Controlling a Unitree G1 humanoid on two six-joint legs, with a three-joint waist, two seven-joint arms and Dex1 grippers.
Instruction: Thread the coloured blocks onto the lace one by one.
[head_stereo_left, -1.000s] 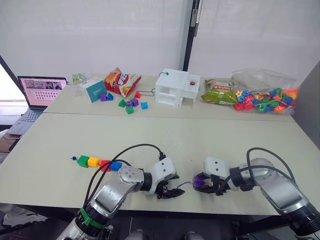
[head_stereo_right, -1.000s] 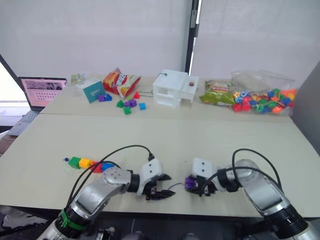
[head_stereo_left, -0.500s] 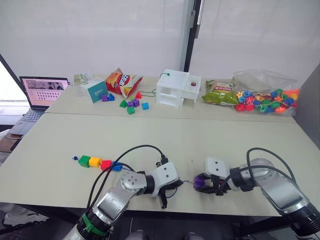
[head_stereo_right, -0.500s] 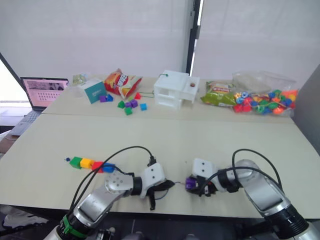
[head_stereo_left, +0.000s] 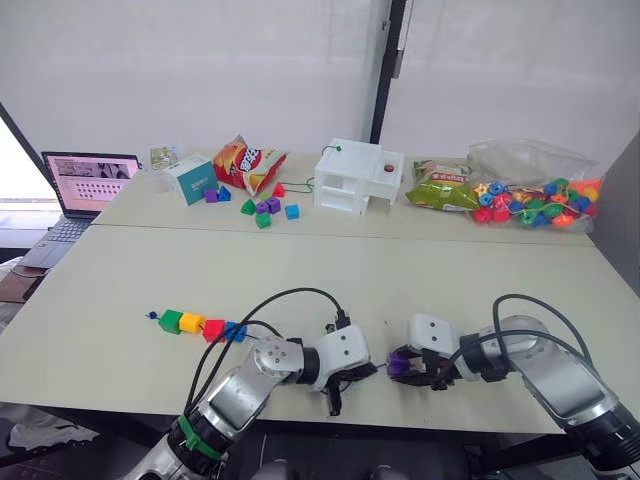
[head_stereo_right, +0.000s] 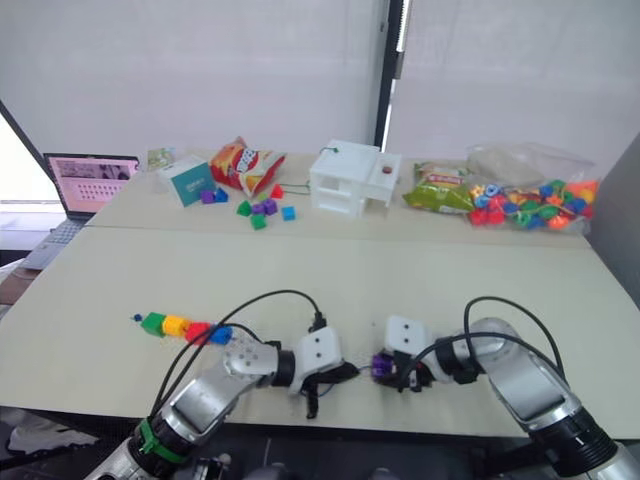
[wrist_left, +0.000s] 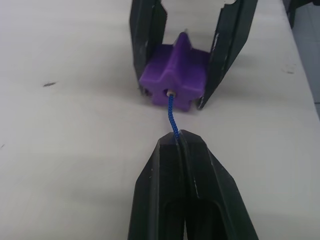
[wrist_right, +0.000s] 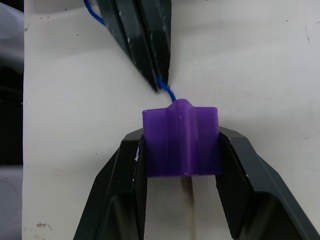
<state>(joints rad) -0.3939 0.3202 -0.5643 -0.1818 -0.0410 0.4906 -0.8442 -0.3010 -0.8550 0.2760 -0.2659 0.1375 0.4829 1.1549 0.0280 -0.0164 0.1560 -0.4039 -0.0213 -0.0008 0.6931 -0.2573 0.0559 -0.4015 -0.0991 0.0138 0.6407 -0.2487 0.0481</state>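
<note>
I see two pale tables pushed together. Behind them stands a white wall, split by a dark post.

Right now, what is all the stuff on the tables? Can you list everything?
Purple block: one, near table edge, held by the right gripper.
Lace: one, dark blue, its tip in the purple block's hole.
Threaded blocks: four, green, yellow, red, blue, in a row on the near table.
Loose small blocks: several, purple, green, blue, red, far table.
Snack bag: one, red, far table.
White box: one, far table middle.
Teal box: one, far left.
Green packet: one, far right.
Clear bag of beads: one, bright colours, far right.
Laptop: one, open, far left.
Left gripper: black, shut on the lace.
Right gripper: black, clamping the purple block.
</note>
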